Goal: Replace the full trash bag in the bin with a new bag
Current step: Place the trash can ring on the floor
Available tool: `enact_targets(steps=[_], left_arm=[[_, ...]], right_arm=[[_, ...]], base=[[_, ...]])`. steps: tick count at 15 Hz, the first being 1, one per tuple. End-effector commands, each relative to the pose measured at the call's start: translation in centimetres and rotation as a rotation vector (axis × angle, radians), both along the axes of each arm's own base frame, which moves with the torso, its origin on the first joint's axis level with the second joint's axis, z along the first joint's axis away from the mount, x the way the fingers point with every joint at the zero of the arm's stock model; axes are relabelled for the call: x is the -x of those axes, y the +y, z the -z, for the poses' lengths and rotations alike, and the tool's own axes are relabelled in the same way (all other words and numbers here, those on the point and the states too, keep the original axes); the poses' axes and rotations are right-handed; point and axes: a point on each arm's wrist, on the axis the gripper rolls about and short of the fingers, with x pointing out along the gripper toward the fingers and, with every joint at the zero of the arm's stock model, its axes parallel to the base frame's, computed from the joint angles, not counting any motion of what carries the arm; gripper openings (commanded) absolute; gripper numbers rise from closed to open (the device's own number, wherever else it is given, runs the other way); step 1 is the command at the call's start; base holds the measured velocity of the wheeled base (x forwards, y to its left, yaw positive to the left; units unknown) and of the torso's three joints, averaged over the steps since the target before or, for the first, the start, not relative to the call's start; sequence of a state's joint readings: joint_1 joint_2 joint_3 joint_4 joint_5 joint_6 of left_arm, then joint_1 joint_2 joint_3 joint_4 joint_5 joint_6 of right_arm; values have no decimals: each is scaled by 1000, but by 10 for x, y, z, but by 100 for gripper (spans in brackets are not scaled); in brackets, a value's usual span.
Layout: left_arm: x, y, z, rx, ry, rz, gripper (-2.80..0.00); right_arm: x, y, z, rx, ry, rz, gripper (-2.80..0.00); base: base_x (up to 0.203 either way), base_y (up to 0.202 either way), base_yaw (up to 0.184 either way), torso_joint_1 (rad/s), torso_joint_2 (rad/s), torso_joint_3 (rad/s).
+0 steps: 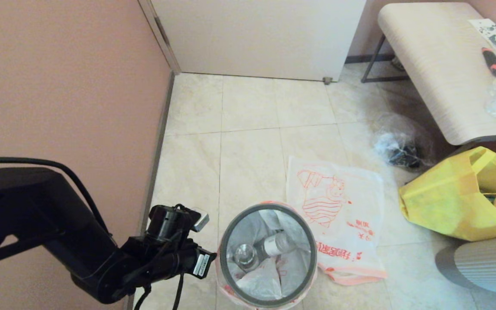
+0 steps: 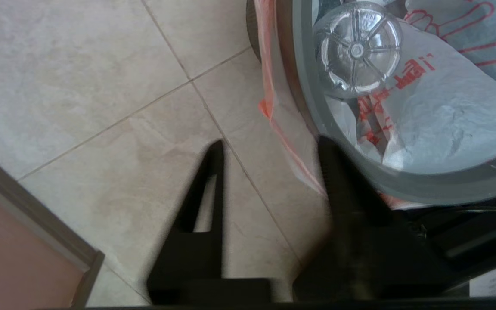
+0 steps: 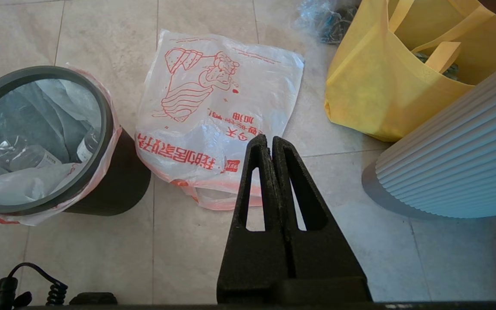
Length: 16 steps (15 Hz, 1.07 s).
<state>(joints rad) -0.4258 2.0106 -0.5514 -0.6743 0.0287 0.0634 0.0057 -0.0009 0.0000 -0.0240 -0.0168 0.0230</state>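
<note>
The black bin [image 1: 269,206] with its grey ring rim stands on the tile floor at the near centre. Inside sits the full trash bag [image 1: 293,267], holding clear bottles and white scraps, its pink-orange rim folded over the outside. My left gripper [image 2: 269,146] is open and low beside the bin's left side, one finger [image 2: 338,172] close against the grey ring [image 2: 304,86], nothing between the fingers. The new bag [image 1: 342,215] lies flat on the floor right of the bin. My right gripper [image 3: 266,138] is shut and empty, above the floor near the new bag's [image 3: 213,103] handles.
A pink wall [image 1: 58,86] runs close on the left. A yellow fabric tote [image 1: 463,193], a clear bag with dark lumps [image 1: 396,146], a bench [image 1: 437,69] and a white ribbed object [image 1: 489,262] crowd the right. A white door panel [image 1: 256,34] closes the far side.
</note>
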Motion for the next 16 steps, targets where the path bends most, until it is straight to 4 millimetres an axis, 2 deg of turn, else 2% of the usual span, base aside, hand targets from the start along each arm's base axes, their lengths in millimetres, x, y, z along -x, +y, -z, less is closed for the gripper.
enact_targets(steps=[1, 8, 11, 12, 13, 16], left_arm=[[-2, -5, 5, -2, 8, 12, 0], [-18, -41, 15, 3, -26, -45, 0], [-23, -46, 18, 12, -28, -61, 0], [-24, -46, 20, 6, -28, -66, -191], [-26, -46, 21, 3, -31, -74, -280], [-28, -47, 19, 13, -50, -77, -280]], right_arm=[[-1, 0, 3, 0, 11, 0, -280], [-1, 0, 3, 0, 11, 0, -280], [-1, 0, 3, 0, 11, 0, -280], [-1, 0, 3, 0, 11, 0, -280], [-1, 0, 3, 0, 11, 0, -280], [-1, 0, 3, 0, 11, 0, -280]], base=[[0, 0, 0, 0, 0, 0], [0, 0, 0, 0, 0, 0], [0, 0, 0, 0, 0, 0], [0, 0, 0, 0, 0, 0], [0, 0, 0, 0, 0, 0], [0, 0, 0, 0, 0, 0]])
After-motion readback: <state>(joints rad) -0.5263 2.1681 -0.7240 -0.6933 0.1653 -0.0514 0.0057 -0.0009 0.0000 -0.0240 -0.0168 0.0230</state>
